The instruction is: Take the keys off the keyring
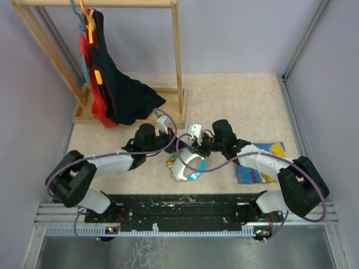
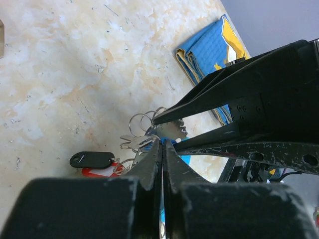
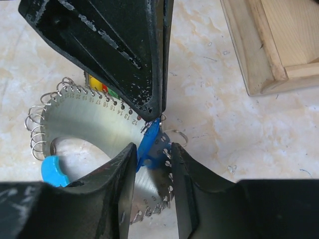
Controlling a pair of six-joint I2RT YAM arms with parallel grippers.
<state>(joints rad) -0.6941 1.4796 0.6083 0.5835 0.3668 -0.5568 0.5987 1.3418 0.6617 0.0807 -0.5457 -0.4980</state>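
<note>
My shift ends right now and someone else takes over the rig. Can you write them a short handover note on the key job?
Left gripper: shut, its tip at the top of the blue-headed key; I cannot tell exactly what it pinches.
Right gripper: open, one finger on either side of that key's head, not clamped.
Things: the keyring, a silvery numbered disc edged with small rings, hangs tilted between the arms, with the keys bunched at it. The blue cloth on the right is not part of the job.
Done: no key seen lying free.
Left: every key, probably the blue one first.
</note>
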